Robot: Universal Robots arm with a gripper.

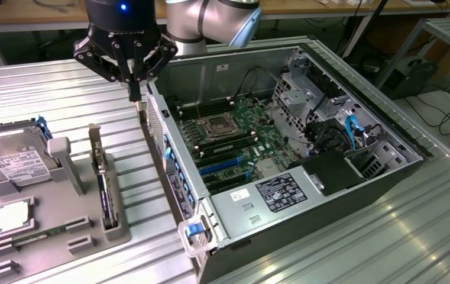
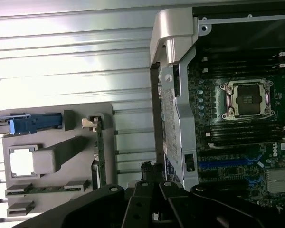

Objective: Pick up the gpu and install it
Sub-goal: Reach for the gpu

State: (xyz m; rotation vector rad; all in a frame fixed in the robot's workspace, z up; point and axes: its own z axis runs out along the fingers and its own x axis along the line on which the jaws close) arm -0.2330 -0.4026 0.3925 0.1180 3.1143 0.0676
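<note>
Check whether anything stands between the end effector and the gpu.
Nothing visible does. The gpu stands on edge in its grey holder, uncovered from above; the end effector hangs higher, beside the computer case's rear wall.

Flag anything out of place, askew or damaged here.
Nothing stands out. The gpu stands upright in its slot in the grey holder, the hard drive lies label-up beside it, and the open computer case shows no damage. The pincer hangs above the case's edge.
</note>
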